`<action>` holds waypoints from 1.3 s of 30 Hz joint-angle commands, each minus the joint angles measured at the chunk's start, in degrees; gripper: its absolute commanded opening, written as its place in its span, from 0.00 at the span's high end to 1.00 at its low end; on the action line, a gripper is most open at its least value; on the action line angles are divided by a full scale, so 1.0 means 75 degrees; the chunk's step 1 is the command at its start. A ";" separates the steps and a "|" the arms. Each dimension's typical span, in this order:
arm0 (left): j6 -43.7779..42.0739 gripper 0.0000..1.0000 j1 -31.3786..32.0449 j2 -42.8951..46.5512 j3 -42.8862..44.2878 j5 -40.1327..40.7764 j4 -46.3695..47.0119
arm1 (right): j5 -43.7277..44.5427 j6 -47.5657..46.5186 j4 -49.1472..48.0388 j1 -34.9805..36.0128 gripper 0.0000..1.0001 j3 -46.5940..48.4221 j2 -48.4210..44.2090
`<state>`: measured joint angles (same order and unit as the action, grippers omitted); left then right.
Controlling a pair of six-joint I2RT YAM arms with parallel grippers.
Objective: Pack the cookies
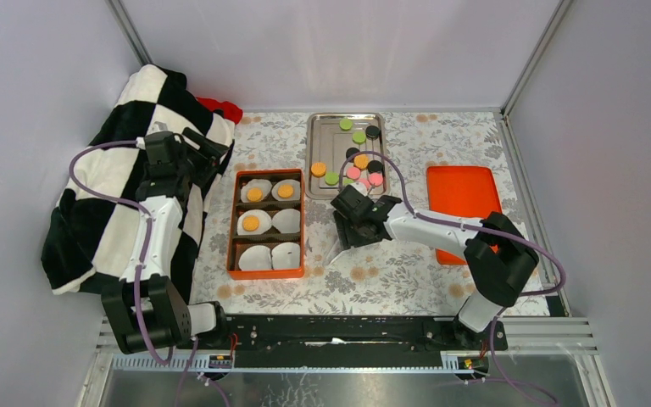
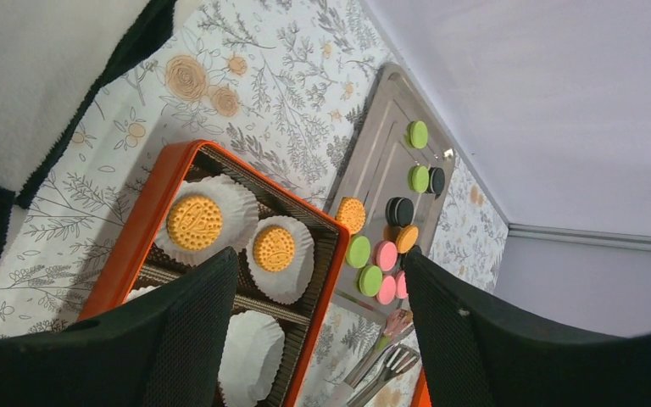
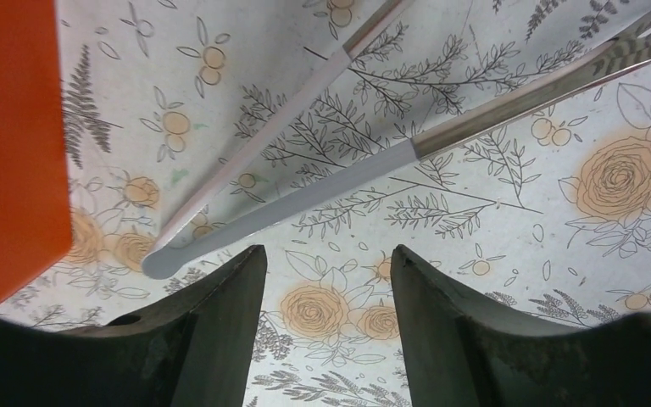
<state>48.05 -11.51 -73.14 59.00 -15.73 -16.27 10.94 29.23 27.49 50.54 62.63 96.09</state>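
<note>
**Right pincer lined up on the tongs; three cookies boxed**

You had the right pincer (image 3: pixel 326 254) released, jaws spread with nothing between them. It sat low over the worktop (image 3: pixel 492 280), just short of the joined end of the tongs (image 3: pixel 305 197). The tongs lay flat beside the orange box (image 3: pixel 8 144), their arms splayed away from you. My reading: you approached that end so the jaws could straddle both arms and squeeze them together.

Most of the cookies (image 1: pixel 361 161) sat loose on the metal tray (image 1: pixel 326 136) at the far side, in orange, green, pink and black. Three orange ones sat in paper liners inside the box, in the two far liners and the middle-left one. The other three liners (image 1: pixel 286 254) held none.

The left pincer (image 2: pixel 318 259) was also released and carried nothing. It was raised beside the checkered blanket (image 1: pixel 119 186), looking down on box and tray, likely parked there to leave the box free.

A flat orange panel (image 1: pixel 462 195), probably the lid, lay well apart on the right, presumably for closing last.
</note>
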 commanded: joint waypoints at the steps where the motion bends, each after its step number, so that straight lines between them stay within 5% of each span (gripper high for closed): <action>1: -0.0063 0.23 0.0056 0.0218 -0.0013 -0.0085 0.0186 | -0.0011 0.0269 0.0265 0.0069 0.36 0.0528 -0.0092; 7: -0.0297 0.23 0.0059 0.0069 0.0254 0.0256 -0.0118 | -0.1071 0.0828 -0.0151 0.0129 0.33 0.0429 0.0355; 20: -0.0442 0.23 0.0042 -0.0009 0.0089 0.0429 -0.0028 | -0.1050 0.1753 0.0184 0.0196 0.36 0.0855 0.1396; 23: -0.0437 0.23 0.0037 0.0045 0.0045 0.0379 -0.0029 | -0.0851 0.1834 0.0284 0.0191 0.43 0.0588 0.1255; 26: -0.0352 0.23 0.0035 0.0116 -0.0094 0.0200 0.0060 | -0.0539 0.1836 0.0561 0.0204 0.68 0.0305 0.0991; 31: -0.0174 0.23 0.0057 0.0197 -0.0300 -0.0129 0.0198 | -0.0258 0.1670 0.1029 0.0223 0.88 -0.0151 0.0537; 34: -0.0141 0.23 0.0084 0.0278 -0.0353 -0.0165 0.0209 | -0.0151 0.1486 0.1376 0.0313 0.95 -0.0232 0.0281; 39: -0.0092 0.23 0.0148 0.0424 -0.0367 -0.0226 0.0238 | 0.0525 0.1214 0.2512 0.0499 0.94 0.0106 0.0145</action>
<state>46.83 -11.16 -72.05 56.73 -15.90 -16.45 9.23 40.91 37.06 53.06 61.73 99.77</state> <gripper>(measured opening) 0.768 0.074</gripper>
